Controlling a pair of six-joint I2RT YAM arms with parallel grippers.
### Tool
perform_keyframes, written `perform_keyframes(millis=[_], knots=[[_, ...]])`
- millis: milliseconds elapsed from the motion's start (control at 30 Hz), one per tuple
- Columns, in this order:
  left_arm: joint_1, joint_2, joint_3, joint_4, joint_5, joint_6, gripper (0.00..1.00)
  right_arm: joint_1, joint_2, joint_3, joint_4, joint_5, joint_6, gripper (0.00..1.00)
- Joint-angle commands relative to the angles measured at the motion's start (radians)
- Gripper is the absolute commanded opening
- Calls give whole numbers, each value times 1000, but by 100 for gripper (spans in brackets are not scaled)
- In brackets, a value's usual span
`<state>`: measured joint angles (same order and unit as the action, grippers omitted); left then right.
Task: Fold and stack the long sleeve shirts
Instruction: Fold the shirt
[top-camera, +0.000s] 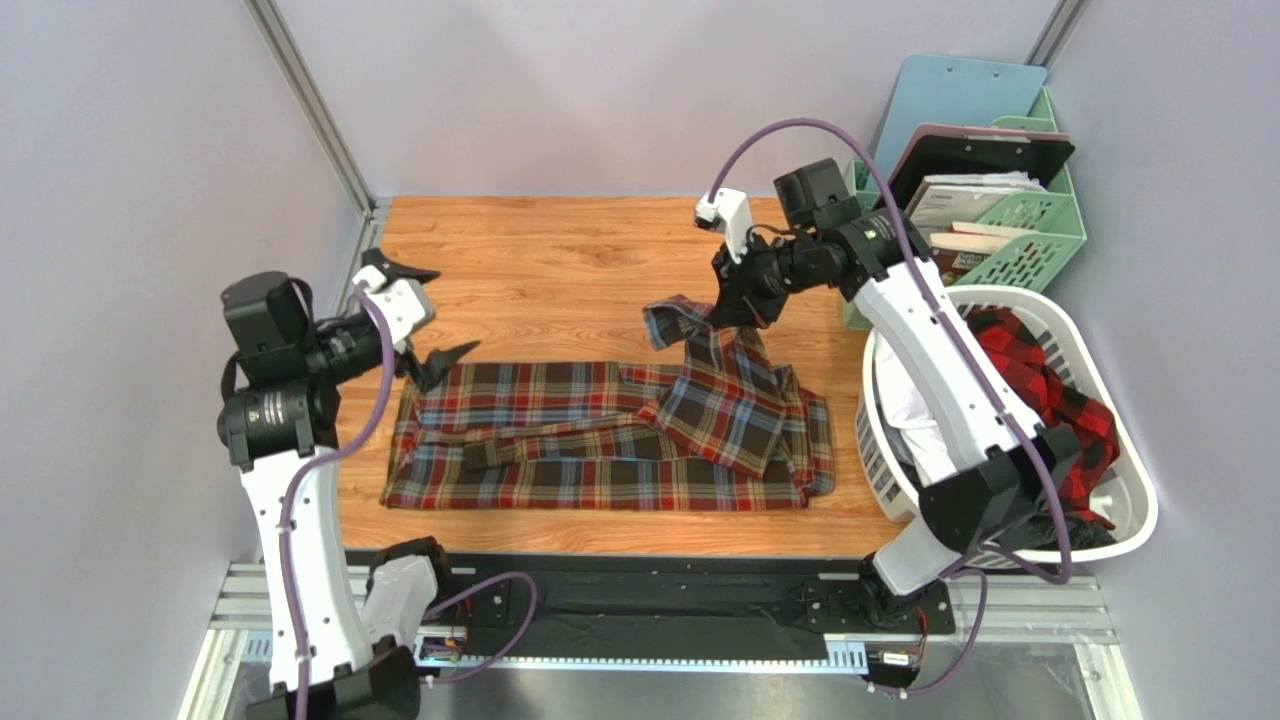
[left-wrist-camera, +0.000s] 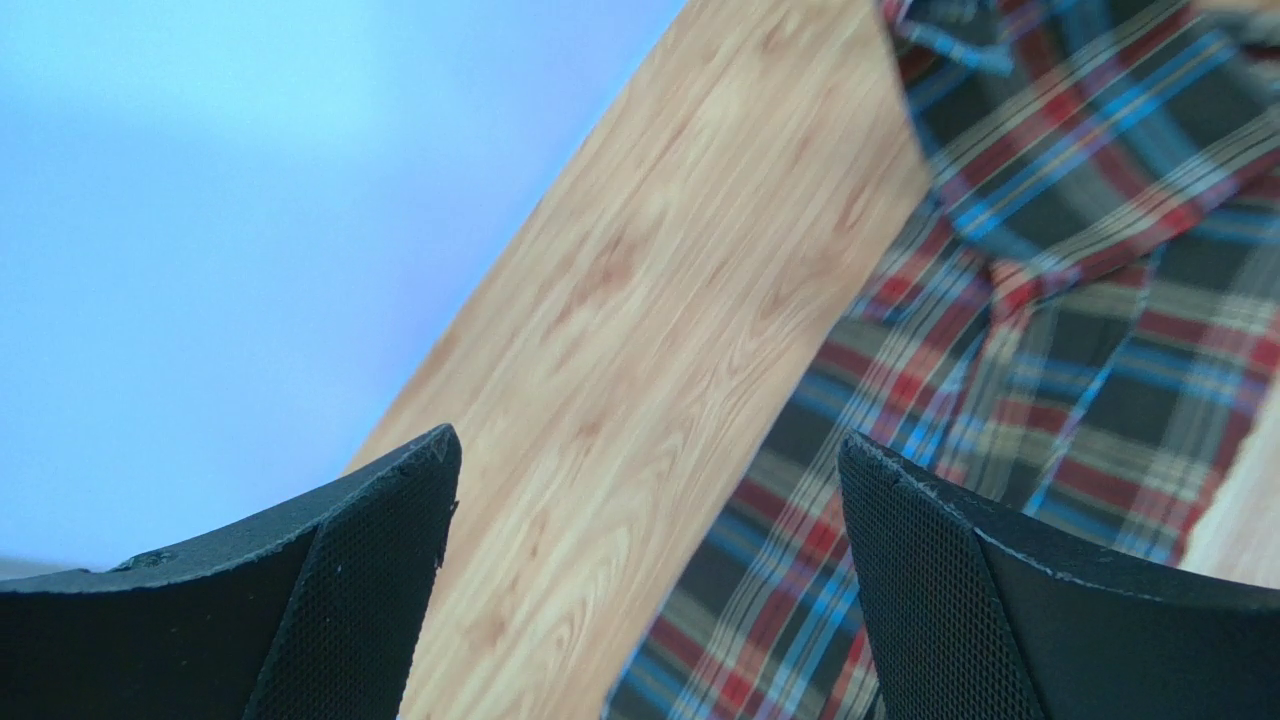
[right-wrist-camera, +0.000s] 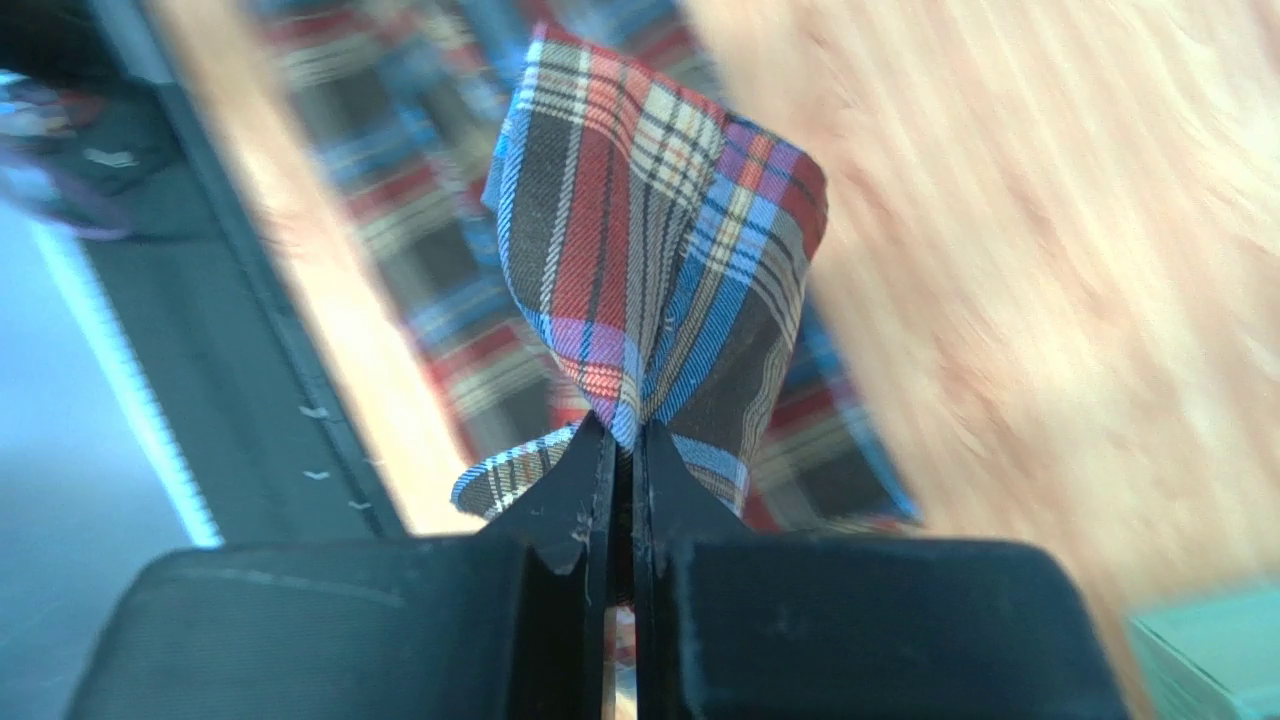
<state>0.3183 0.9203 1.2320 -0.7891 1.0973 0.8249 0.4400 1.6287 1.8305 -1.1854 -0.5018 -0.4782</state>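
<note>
A brown-olive tartan shirt (top-camera: 601, 443) lies partly folded across the wooden table (top-camera: 556, 255). My right gripper (top-camera: 732, 311) is shut on a bunch of its cloth (right-wrist-camera: 661, 285) and holds that part lifted above the shirt's right end. My left gripper (top-camera: 424, 318) is open and empty, hovering high above the shirt's upper left corner; in the left wrist view the tartan (left-wrist-camera: 1082, 300) shows between and beyond its fingers (left-wrist-camera: 962, 585). A red-and-black check shirt (top-camera: 1037, 375) lies in the white laundry basket (top-camera: 1120, 450) at the right.
A green crate (top-camera: 1037, 225) with papers and a clipboard stands at the back right behind the basket. Grey walls close the left and back sides. A black rail (top-camera: 646, 593) runs along the near table edge.
</note>
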Motion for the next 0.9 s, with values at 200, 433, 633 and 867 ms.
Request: perform_keyframes(millis=[200, 433, 633, 867], knots=[[-574, -164, -167, 186, -177, -72, 99, 20, -202, -218, 185, -460, 133, 0], [-881, -106, -246, 309, -442, 101, 99, 78, -277, -352, 213, -508, 133, 0], [-1019, -11, -238, 376, -533, 161, 99, 132, -328, -408, 228, -486, 131, 0], [-1130, 63, -213, 373, -547, 160, 77, 164, -349, -425, 225, -465, 118, 1]])
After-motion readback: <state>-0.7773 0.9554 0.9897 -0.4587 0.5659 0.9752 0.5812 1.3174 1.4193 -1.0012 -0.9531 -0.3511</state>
